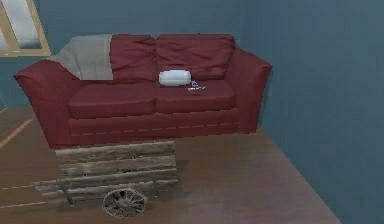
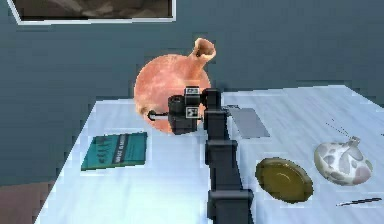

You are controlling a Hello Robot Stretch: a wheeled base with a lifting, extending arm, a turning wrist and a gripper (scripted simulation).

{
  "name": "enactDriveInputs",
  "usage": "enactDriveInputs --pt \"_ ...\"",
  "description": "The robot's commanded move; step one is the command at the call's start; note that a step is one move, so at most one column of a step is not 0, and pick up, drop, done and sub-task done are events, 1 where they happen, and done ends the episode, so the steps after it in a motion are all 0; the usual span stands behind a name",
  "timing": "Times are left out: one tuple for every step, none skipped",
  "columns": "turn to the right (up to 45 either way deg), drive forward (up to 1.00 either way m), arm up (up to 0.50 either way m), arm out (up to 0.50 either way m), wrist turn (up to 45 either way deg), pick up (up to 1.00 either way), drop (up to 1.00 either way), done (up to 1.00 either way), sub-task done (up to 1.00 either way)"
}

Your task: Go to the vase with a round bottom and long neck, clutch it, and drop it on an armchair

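Arm side view gives us the relation that matters. The vase (image 2: 170, 82), orange-pink with a round belly and a long neck, is tilted above the far edge of the pale worktop (image 2: 160, 185). The gripper (image 2: 158, 112) lies right against the lower part of that belly in the picture. The round body rises just above and behind the fingers. The vase's long axis leans, running from the belly up toward the view's right, where the flared mouth ends above the arm (image 2: 222, 165). We cannot tell whether the gripper touches the vase or holds anything, because the belly overlaps the worktop's far edge behind it. How the fingers stand cannot be told either.

A teal book (image 2: 115, 152) lies nearer on the worktop, toward the view's left. A dark plate (image 2: 284, 180) and a small grey-white jug (image 2: 343, 162) are toward its right, all well apart from the vase.

Forward view faces a red sofa (image 1: 150, 90) with a wooden cart (image 1: 115, 170) before it.

We judge carrying the vase to the armchair to be the step in hand.
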Motion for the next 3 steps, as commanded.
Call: enactDriveInputs --pt "0.0 0.0 0.1 0.0 0.0 0.0 0.0 0.0 0.0" --pt "0.0 0.0 0.0 0.0 -45.0 0.0 0.0 0.0 0.0" --pt "0.0 0.0 0.0 0.0 -45.0 0.0 0.0 0.0 0.0"
